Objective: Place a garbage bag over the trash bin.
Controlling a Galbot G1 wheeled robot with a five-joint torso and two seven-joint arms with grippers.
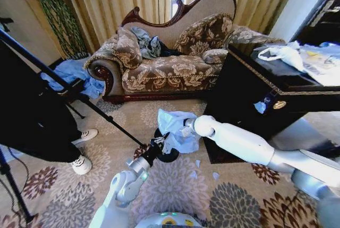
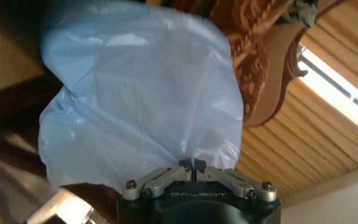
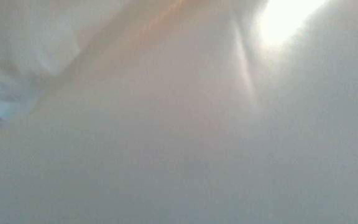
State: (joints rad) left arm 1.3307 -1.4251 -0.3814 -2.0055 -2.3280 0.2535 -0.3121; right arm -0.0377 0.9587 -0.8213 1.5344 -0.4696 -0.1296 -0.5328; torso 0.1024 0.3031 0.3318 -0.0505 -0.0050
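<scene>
— How are our jaws sitting? On the left, we are seeing the left gripper (image 2: pixel 192 164) with its jaws pressed together on a pinch of the garbage bag (image 2: pixel 141 93).

— Agreed; from the head camera that left gripper (image 1: pixel 159 144) is hovering at the near edge of the trash bin (image 1: pixel 171 156), which is standing on the patterned carpet (image 1: pixel 234 201) in front of the sofa (image 1: pixel 170 68).

— And the bag there?

— The garbage bag (image 1: pixel 175 129) is bunching up above and over the bin's top, hiding most of it.

— And further right?

— The right gripper (image 1: pixel 187 128) is reaching in against the bag's right side. We are finding its jaws buried in plastic, so we cannot tell whether they are apart or together.
</scene>
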